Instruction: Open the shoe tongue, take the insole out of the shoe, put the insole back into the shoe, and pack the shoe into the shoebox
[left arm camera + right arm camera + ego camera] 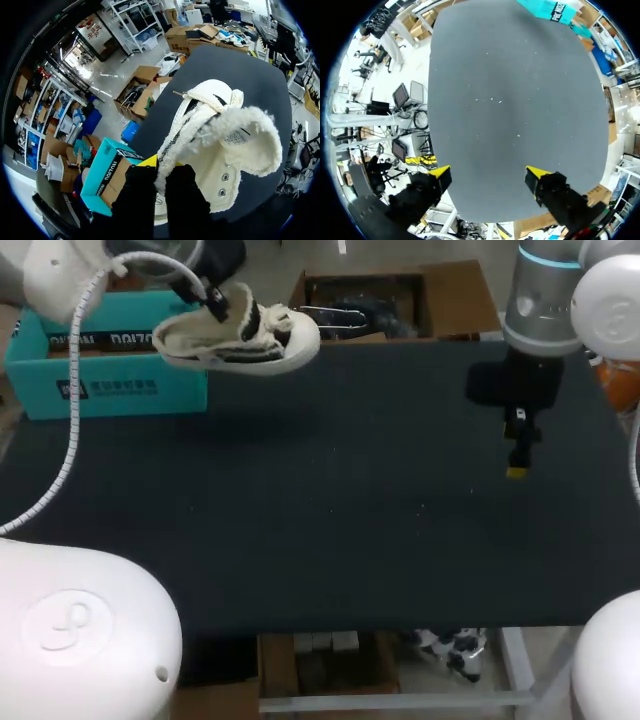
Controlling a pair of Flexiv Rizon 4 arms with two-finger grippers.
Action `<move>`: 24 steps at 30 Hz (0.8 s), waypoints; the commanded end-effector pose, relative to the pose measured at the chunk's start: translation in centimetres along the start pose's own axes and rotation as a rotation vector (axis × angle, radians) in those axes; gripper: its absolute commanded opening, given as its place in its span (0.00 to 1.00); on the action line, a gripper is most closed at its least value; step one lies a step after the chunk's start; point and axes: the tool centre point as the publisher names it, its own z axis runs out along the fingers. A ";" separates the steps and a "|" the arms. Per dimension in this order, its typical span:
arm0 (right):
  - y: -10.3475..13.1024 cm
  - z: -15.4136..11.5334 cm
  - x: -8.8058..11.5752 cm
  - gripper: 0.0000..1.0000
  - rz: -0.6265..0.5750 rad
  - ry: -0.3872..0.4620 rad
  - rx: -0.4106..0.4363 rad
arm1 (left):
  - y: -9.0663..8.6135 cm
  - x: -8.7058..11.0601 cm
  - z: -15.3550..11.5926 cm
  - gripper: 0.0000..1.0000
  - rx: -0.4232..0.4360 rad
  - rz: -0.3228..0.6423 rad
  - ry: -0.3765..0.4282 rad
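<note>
A white fleece-lined shoe (pixel 245 338) hangs in the air above the table's far left, toe pointing right. My left gripper (pixel 215 302) is shut on the shoe's heel-side collar. In the left wrist view the shoe (pixel 220 135) hangs ahead of the gripper (pixel 159 162), its fleece edge pinched between the black fingers. The teal shoebox (pixel 100 365) stands just left of and behind the shoe, and shows as the shoebox (pixel 107 172) beside the fingers. My right gripper (pixel 517 455) hovers over the table's right side, open and empty, with its yellow tips wide apart (pixel 489 172). The insole is not visible.
A dark mat (pixel 350 510) covers the table from the shoebox to the right edge. In the right wrist view the mat (pixel 515 100) lies below the open fingers and the teal shoebox (pixel 552 9) sits at its far end.
</note>
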 end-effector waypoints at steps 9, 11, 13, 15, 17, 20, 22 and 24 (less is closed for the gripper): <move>0.1 -0.1 0.0 1.00 0.001 0.001 0.003 | 7.1 -15.6 -1.7 0.00 0.045 -0.095 -0.067; 0.1 -0.1 0.0 1.00 0.001 0.001 0.003 | 8.3 -17.7 -1.3 0.00 0.057 -0.127 -0.090; 0.1 -0.1 0.0 1.00 0.001 0.001 0.003 | 9.8 -19.6 -0.7 0.00 0.068 -0.161 -0.114; 0.1 -0.1 0.0 1.00 0.001 0.001 0.003 | 11.2 -21.2 0.0 0.00 0.072 -0.181 -0.120; 0.1 -0.1 0.0 1.00 0.001 0.001 0.003 | 12.6 -22.2 1.1 0.00 0.071 -0.188 -0.118; 0.1 -0.1 0.0 1.00 0.001 0.001 0.003 | 14.4 -23.5 3.9 0.00 0.033 -0.206 -0.114; 0.1 -0.1 0.0 1.00 0.001 0.001 0.003 | 15.5 -24.1 5.9 0.00 0.003 -0.217 -0.118; 0.1 -0.1 0.0 1.00 0.001 0.001 0.003 | 16.6 -24.7 7.6 0.00 -0.019 -0.229 -0.115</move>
